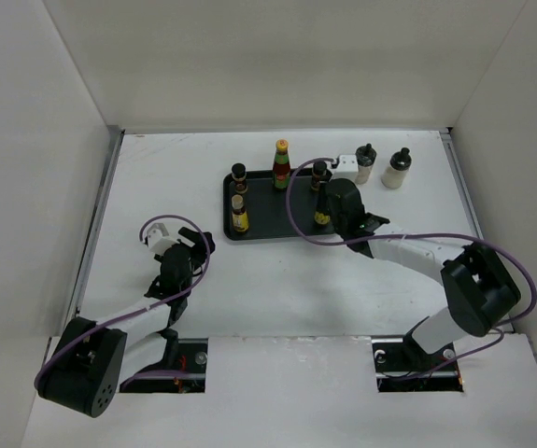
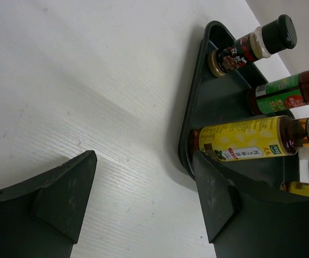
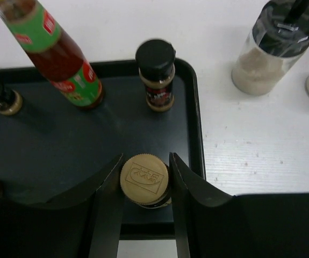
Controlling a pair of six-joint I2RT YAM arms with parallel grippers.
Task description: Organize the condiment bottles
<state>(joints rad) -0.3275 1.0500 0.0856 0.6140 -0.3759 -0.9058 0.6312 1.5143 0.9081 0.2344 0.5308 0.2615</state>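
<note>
Right gripper (image 3: 145, 159) closed on the tan-capped bottle (image 3: 145, 180), jaws against both sides of the cap; bottle upright at lower right of the tray (image 3: 47, 156). Five bottles in the tray; cream bottle (image 1: 365, 166) and second cream bottle (image 1: 399, 170) stand outside, upper right (judged: mostly done). Right arm reaches forward, gripper nearly level. Left gripper (image 2: 143, 161) wide, empty, low over the table (image 1: 277, 280).

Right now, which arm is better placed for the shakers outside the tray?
Probably right: right gripper is at the tray's right edge, near the shakers; left gripper is across the tray.
</note>
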